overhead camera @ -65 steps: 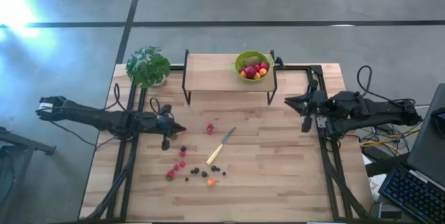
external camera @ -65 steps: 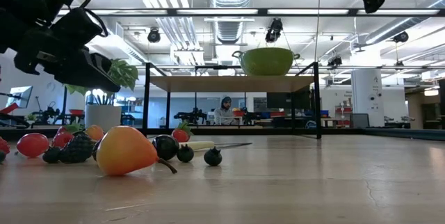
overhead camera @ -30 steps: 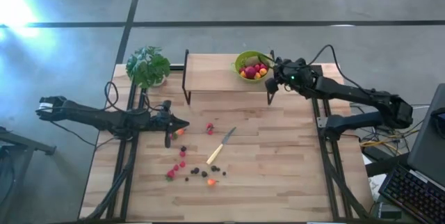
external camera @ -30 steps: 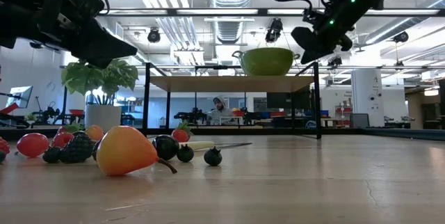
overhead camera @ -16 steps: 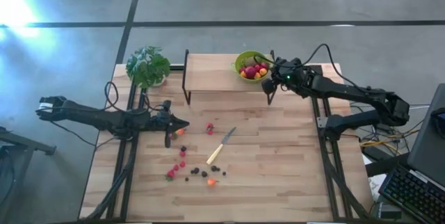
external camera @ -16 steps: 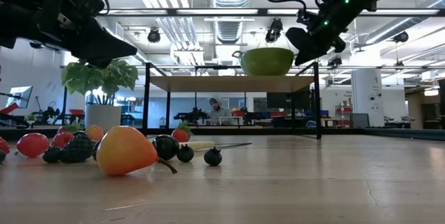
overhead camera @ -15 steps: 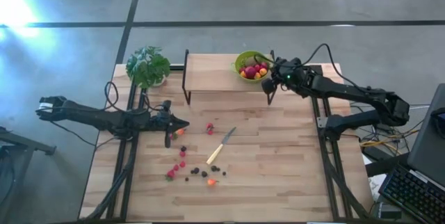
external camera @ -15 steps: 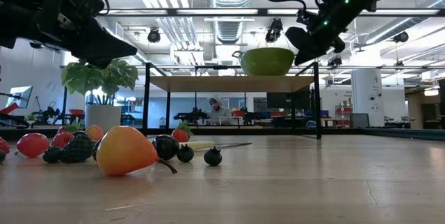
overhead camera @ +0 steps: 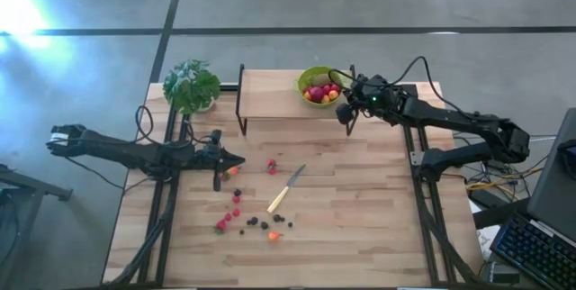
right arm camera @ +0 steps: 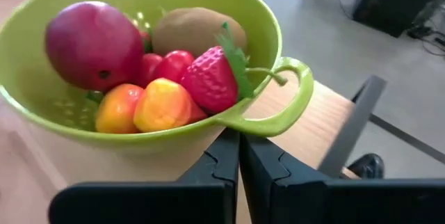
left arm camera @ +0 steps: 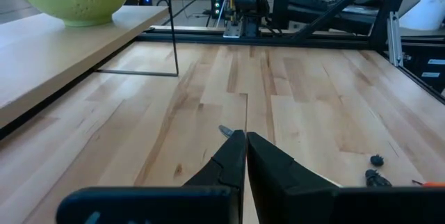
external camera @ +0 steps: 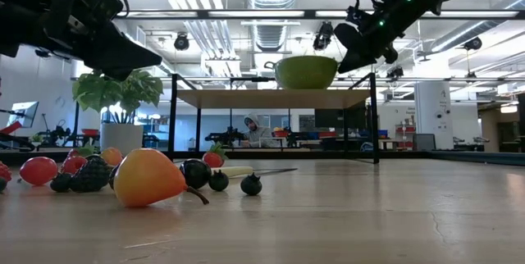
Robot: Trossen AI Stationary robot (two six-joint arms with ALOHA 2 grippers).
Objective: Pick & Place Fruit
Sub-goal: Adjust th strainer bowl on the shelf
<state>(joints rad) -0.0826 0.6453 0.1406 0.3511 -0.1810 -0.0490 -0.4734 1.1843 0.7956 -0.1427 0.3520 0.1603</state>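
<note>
The left gripper (overhead camera: 236, 165) is hanging over the left half of the table (overhead camera: 378, 218), with its fingers closed and nothing in them. It is waiting well above the table, behind most of the loose fruit (overhead camera: 247, 219), which is lying in a small bunch near the middle of the table, a little toward the front edge. A knife (overhead camera: 286, 188) is lying among the pieces, slanting from the front left up toward the back right. The small fruits are round, so they are not pointing any way; the orange one (external camera: 148, 177) is showing a thin stem on its right side in the low view.

On the shelf (overhead camera: 270, 96) at the back edge, the green bowl (overhead camera: 310, 77) is holding more fruit: a big red one (right arm camera: 94, 36), a strawberry (right arm camera: 212, 78) and a kiwi (right arm camera: 191, 30). The right gripper (overhead camera: 343, 109) is pressing, closed and empty, under the bowl's handle (right arm camera: 278, 106).

The bowl is sitting near the shelf's right end. If the gripper pushes too hard, the bowl may tip or slide off, and the fruit may roll out. The closed fingers could also slip off the smooth handle.
</note>
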